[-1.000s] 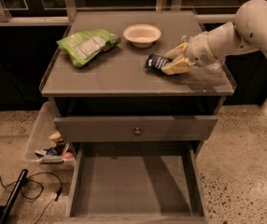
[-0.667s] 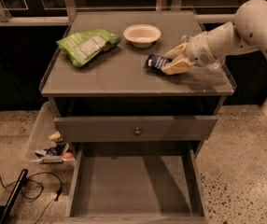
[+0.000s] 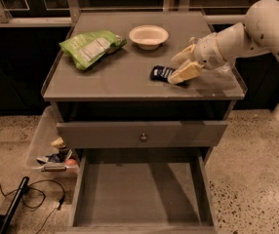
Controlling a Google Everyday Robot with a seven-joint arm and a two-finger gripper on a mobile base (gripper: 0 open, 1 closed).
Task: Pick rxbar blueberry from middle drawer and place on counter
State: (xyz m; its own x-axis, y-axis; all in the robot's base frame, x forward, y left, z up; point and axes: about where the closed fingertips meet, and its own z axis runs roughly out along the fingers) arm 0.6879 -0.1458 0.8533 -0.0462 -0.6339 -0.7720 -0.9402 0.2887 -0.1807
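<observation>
Dim room, soft light from above.
Brightest on the pale end effector (image 3: pixel 172 71) low over the right of the bench (image 3: pixel 105 79); faint sheen there, deep shade inside the open drawer (image 3: pixel 139 194).

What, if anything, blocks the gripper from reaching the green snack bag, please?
Probably nothing, so likely yes: the gripper is over the counter at the rxbar blueberry, and only bare counter lies between that bar and the green snack bag; the white bowl stands further back.
</observation>
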